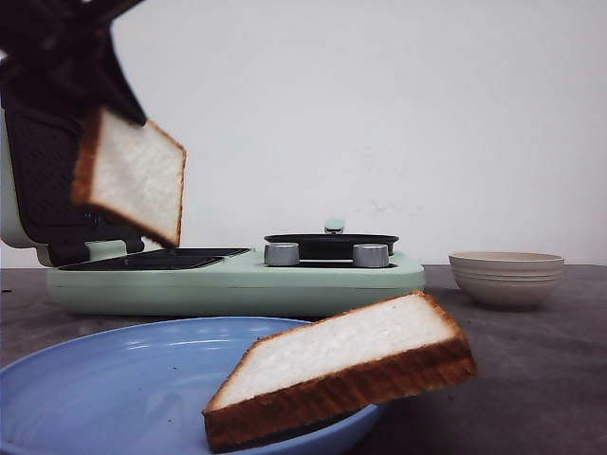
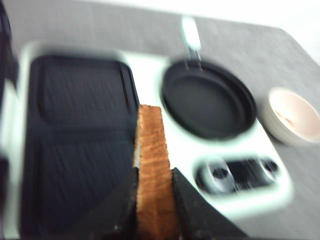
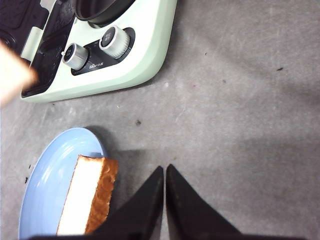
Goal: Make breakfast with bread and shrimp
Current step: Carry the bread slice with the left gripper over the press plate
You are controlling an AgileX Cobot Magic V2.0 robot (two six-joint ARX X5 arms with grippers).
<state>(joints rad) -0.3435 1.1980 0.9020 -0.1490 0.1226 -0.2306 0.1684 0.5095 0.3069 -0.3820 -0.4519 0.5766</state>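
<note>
My left gripper [image 2: 152, 175] is shut on a slice of bread [image 2: 151, 150], seen edge-on with its brown crust between the fingers. In the front view that slice [image 1: 131, 175] hangs tilted above the dark grill plate [image 1: 156, 259] of the green breakfast maker [image 1: 237, 284]. A second bread slice [image 1: 341, 370] leans on the rim of the blue plate [image 1: 114, 379]; it also shows in the right wrist view [image 3: 87, 197]. My right gripper [image 3: 164, 172] is shut and empty over the bare table, beside the plate [image 3: 50, 175]. The shrimp are not clearly visible.
The breakfast maker has an open lid [image 1: 43, 171] at the left, a round black pan [image 1: 330, 243] and two metal knobs [image 1: 282, 254]. A beige bowl [image 1: 505, 275] stands to its right; in the left wrist view the bowl [image 2: 292, 115] holds something pinkish.
</note>
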